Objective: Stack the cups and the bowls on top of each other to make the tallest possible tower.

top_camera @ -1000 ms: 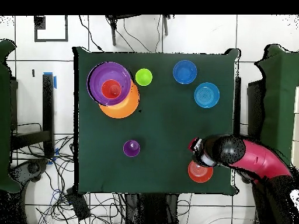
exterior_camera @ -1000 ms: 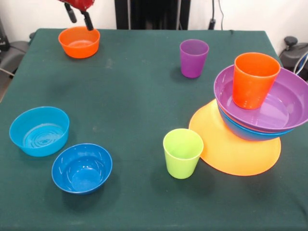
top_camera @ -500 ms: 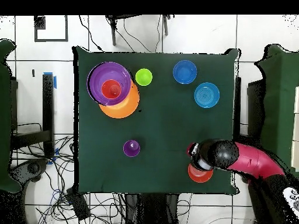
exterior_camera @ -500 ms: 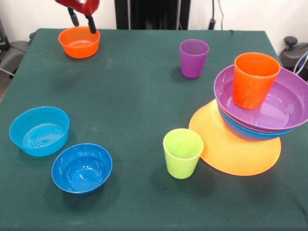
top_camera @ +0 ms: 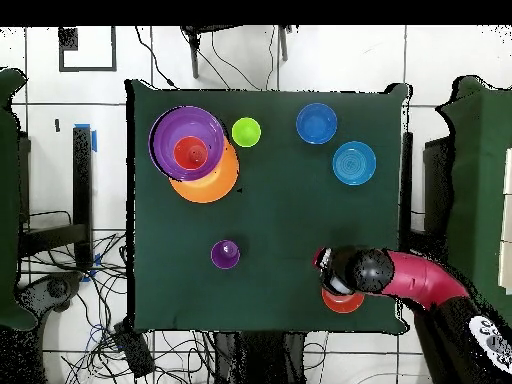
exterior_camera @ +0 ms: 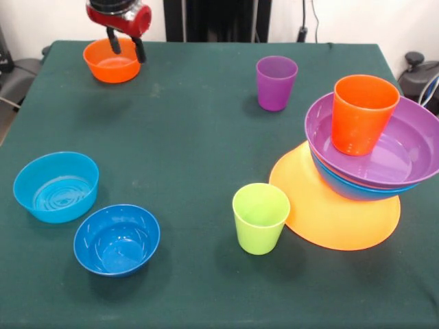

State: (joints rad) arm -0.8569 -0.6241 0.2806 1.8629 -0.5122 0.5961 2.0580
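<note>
At the desk's (exterior_camera: 192, 123) far left corner we see the end effector (exterior_camera: 127, 49), prongs spread, over the orange bowl (exterior_camera: 110, 65). Near the left edge sit the light blue bowl (exterior_camera: 56, 186) and dark blue bowl (exterior_camera: 116, 238). The middle lies open. Rightward stand the green cup (exterior_camera: 260, 218), purple cup (exterior_camera: 276, 83) and, by the right edge, the tower (exterior_camera: 370, 157).

A cup (exterior_camera: 363, 114) stands in stacked bowls (exterior_camera: 384, 152); two cups (exterior_camera: 260, 218) stand apart.
</note>
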